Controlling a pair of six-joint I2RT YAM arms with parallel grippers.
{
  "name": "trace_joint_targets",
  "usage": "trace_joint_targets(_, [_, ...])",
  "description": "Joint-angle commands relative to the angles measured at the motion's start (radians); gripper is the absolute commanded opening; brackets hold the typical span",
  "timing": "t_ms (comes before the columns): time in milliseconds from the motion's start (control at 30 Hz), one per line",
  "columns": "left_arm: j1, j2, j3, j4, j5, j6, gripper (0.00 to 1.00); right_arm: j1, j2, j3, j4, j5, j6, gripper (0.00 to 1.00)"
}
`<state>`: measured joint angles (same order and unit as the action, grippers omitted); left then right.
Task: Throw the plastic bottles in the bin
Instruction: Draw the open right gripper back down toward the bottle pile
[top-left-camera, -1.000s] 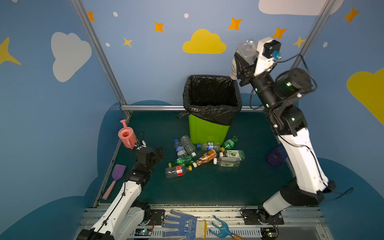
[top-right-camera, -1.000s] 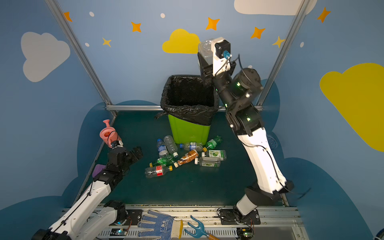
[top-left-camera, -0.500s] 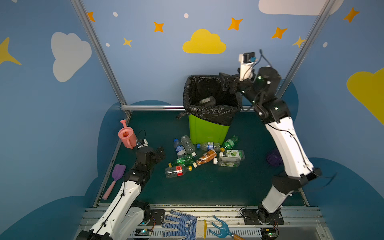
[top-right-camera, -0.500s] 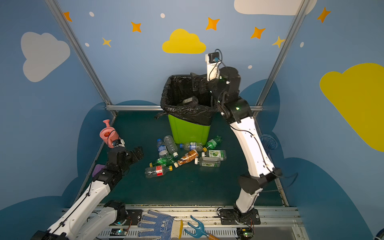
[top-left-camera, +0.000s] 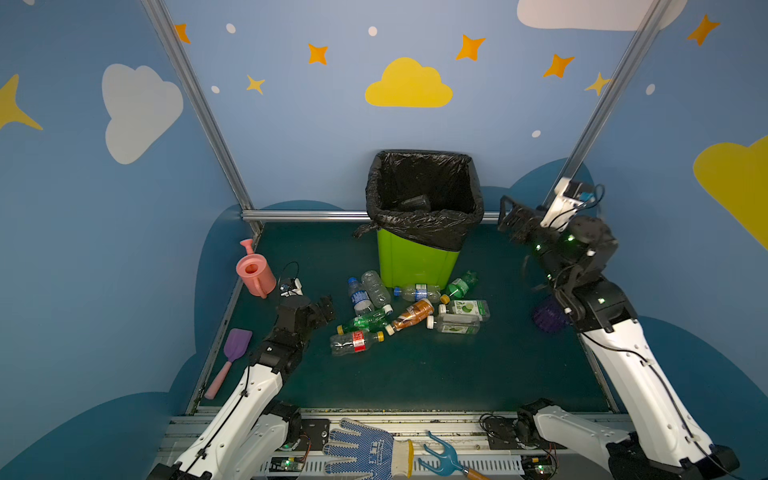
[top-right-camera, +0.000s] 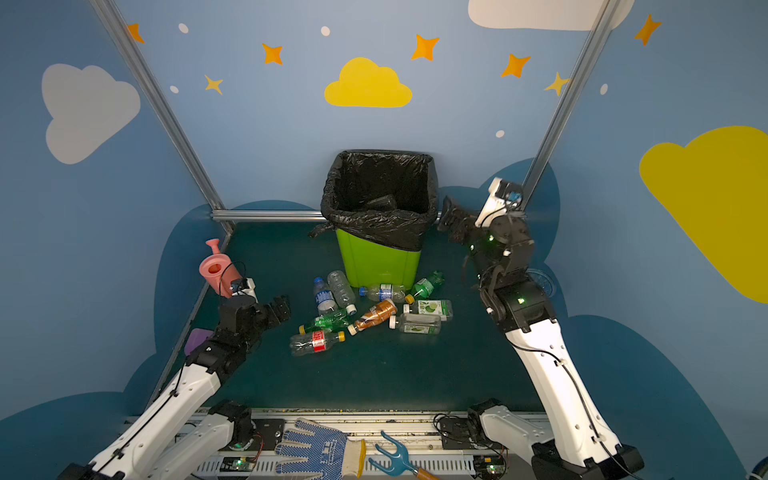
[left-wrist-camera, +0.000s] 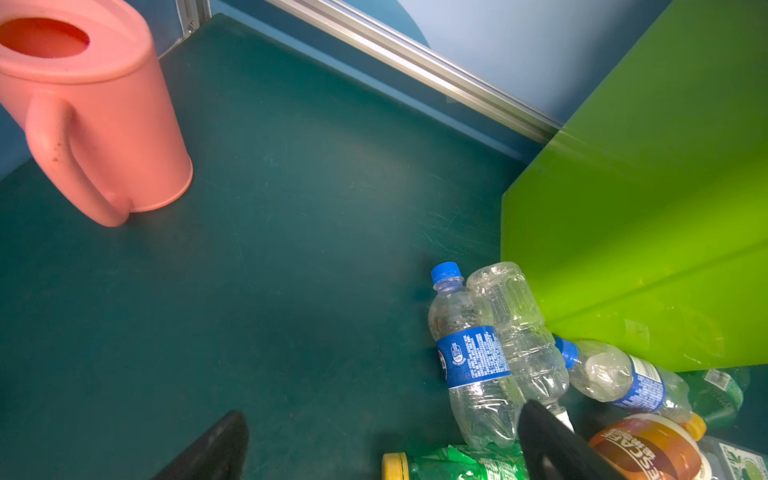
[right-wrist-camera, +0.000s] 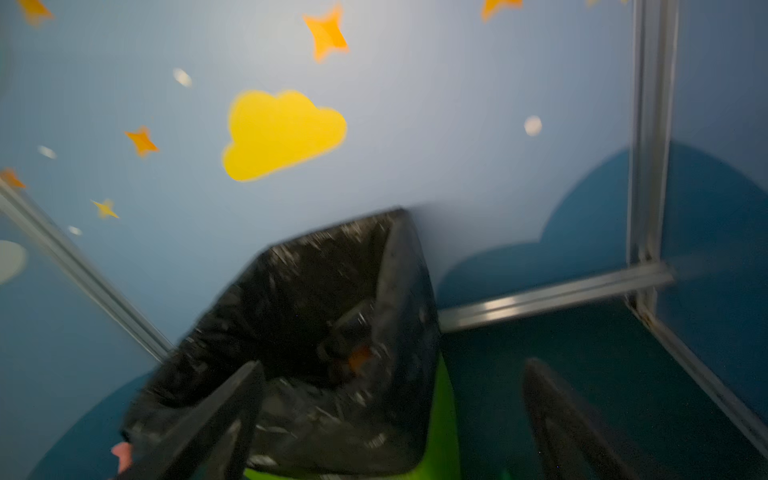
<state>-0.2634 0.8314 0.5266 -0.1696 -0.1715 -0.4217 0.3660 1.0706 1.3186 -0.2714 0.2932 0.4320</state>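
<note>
Looking down in both top views, found 9 plastic bottles (top-left-camera: 376, 291) lying heaped on the dark green mat (top-left-camera: 415, 374) just in front of the lime-green bin (top-left-camera: 415, 262), some touching its base; made out 1 dark bottle-like shape (top-left-camera: 415, 203) inside its black bag (top-left-camera: 428, 226). Found the right gripper (top-left-camera: 505, 214) raised beside the bin's rim, jaws wide apart and empty. Found the left gripper (top-left-camera: 326, 309) low near the pink watering can (top-left-camera: 253, 272), jaws apart, empty, pointing toward the heap

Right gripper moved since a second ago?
Yes. The right gripper dropped from above the lime-green bin to rim height beside its right side, open and empty.
</note>
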Motion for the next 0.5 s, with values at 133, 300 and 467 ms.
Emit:
trace_joint_targets(133, [-0.028,0.045,0.035,-0.003,-0.046,0.031,1.0,-0.098,-0.138,-0.327,-0.245,-0.055,0.455,0.96])
trace_joint_targets(300, [-0.034,0.077,0.032,0.016,-0.044,0.029,1.0,-0.105,-0.15,-0.568,-0.147,-0.186,0.59,0.96])
trace_joint_targets(467, [-0.039,0.101,0.039,0.016,-0.044,0.031,1.0,-0.104,-0.052,-0.637,-0.12,-0.31,0.664,0.95])
